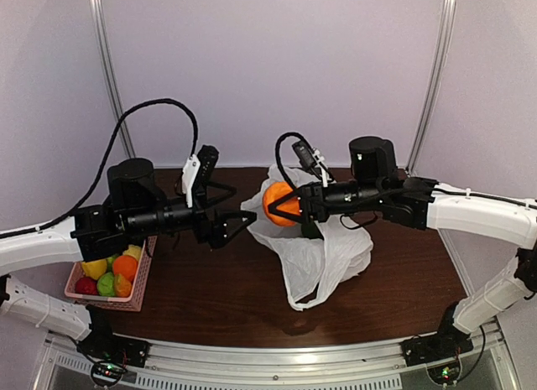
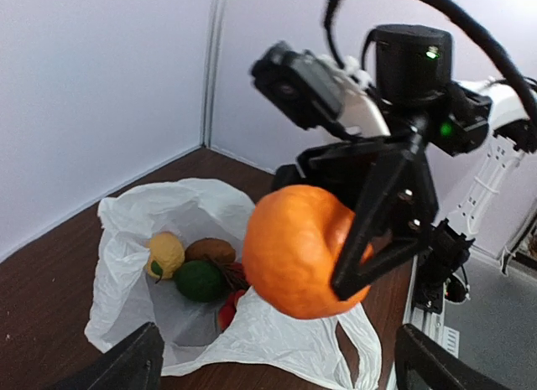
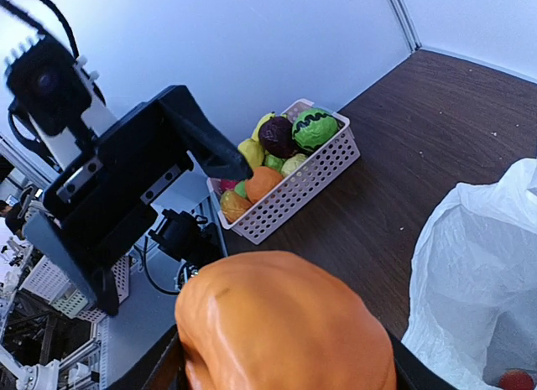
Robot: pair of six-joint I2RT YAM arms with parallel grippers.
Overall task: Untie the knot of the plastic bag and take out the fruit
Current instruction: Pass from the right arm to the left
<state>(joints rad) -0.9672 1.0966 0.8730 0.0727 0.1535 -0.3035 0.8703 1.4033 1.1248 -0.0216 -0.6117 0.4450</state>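
The white plastic bag [image 1: 323, 252] lies open on the dark table, and no knot shows in its handle loops [image 2: 369, 356]. My right gripper [image 1: 281, 207] is shut on a large orange fruit [image 1: 279, 202] and holds it in the air above the bag's left side. The orange fills the bottom middle of the right wrist view [image 3: 285, 323] and hangs in front of the left wrist camera [image 2: 302, 247]. My left gripper [image 1: 239, 212] is open and empty, just left of the orange, with its fingers [image 2: 126, 365] spread wide. Inside the bag lie a yellow fruit [image 2: 165, 253], a green one [image 2: 199, 281], a brown one [image 2: 210, 250] and a red one [image 2: 226, 310].
A pink basket [image 1: 138, 281] holding several fruits stands at the table's left edge, under the left arm; it also shows in the right wrist view [image 3: 294, 184]. Walls close the table at the back and on both sides.
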